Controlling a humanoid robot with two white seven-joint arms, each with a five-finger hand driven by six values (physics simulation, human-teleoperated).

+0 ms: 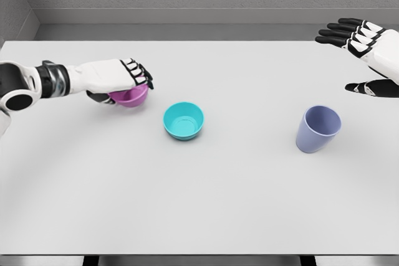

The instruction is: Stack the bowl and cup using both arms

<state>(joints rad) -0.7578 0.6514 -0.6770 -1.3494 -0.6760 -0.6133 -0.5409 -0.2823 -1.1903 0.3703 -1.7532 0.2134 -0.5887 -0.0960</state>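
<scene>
A pink bowl (pixel 132 97) sits at the table's left, mostly covered by my left hand (pixel 121 82), whose fingers curl over its rim and grasp it. To its right a teal bowl (pixel 184 121) stands upright by itself near the table's middle. Farther right stands a lavender cup (pixel 318 129), upright and untouched. My right hand (pixel 365 54) hovers at the far right edge, above and right of the cup, fingers spread and holding nothing.
The white table (pixel 199 204) stretches wide in front of the objects. A grey wall runs along its far edge.
</scene>
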